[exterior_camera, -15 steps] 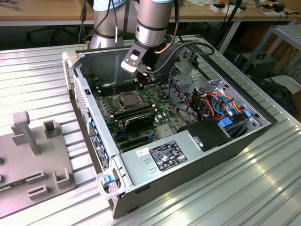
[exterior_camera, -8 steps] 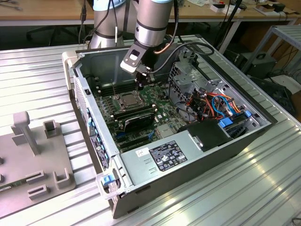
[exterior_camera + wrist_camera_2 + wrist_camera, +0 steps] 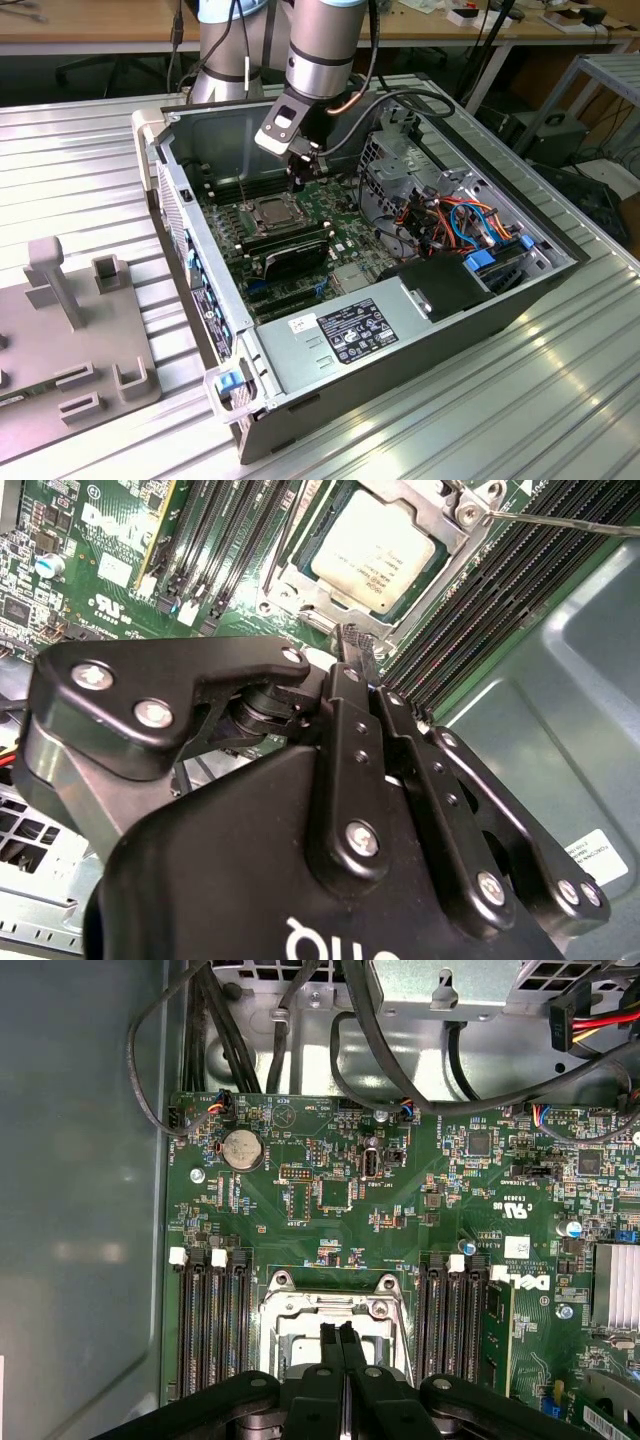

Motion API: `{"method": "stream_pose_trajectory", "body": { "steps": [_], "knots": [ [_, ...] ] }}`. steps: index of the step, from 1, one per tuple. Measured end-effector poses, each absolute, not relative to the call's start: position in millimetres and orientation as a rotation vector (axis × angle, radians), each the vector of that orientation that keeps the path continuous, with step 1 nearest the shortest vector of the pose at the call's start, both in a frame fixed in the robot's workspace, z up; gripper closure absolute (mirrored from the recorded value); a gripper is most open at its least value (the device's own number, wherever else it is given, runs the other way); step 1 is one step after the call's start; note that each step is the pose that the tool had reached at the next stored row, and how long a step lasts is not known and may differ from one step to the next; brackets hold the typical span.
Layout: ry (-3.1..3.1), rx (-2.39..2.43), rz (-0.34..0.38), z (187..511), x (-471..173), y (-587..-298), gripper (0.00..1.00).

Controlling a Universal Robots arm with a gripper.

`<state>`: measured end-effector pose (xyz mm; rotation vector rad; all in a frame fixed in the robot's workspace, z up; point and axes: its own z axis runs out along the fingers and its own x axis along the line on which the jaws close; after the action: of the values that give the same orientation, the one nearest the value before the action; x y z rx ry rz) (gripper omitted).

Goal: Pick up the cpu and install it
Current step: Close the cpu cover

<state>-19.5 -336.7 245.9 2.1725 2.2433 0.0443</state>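
Now | end effector (image 3: 300, 183): clenched, nothing held | cpu (image 3: 375, 550): seated in socket (image 3: 330, 1305), between memory-slot banks (image 3: 210, 1325), mid-motherboard (image 3: 330, 1190) | relation: cpu just beneath end effector, slightly toward exterior view's left

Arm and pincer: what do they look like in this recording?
The arm is a silver-grey tube with a light blue joint cap, and black cables loop off it. The pincer is matte black, built from flat linkage bars with silver screws and partial white lettering on its body.
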Motion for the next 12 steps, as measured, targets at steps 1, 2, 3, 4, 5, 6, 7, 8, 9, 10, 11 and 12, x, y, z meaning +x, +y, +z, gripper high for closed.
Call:
{"method": "stream_pose_trajectory", "body": {
  "steps": [1, 2, 3, 4, 5, 6, 7, 8, 9, 10, 11, 12],
  "knots": [
    [2.243, 2.173, 0.044, 245.9, -19.5, -336.7, 0.89],
    [2.243, 2.173, 0.044, 245.9, -19.5, -336.7, 0.89],
    [2.243, 2.173, 0.044, 245.9, -19.5, -336.7, 0.89],
    [2.243, 2.173, 0.044, 245.9, -19.6, -336.7, 0.89],
    [2.243, 2.173, 0.044, 245.8, -20.1, -336.7, 0.89],
    [2.243, 2.173, 0.044, 245.8, -20.6, -336.7, 0.89],
    [2.243, 2.173, 0.044, 245.6, -21.8, -336.7, 0.89],
    [2.243, 2.173, 0.044, 245.5, -23.2, -336.7, 0.89],
    [2.243, 2.173, 0.044, 245.4, -25.0, -336.7, 0.89],
    [2.243, 2.173, 0.045, 245.2, -26.8, -336.6, 0.89],
    [2.243, 2.172, 0.045, 245.2, -28.7, -336.7, 0.89],
    [2.243, 2.173, 0.044, 245.1, -31.5, -336.7, 0.89]
  ]
}}
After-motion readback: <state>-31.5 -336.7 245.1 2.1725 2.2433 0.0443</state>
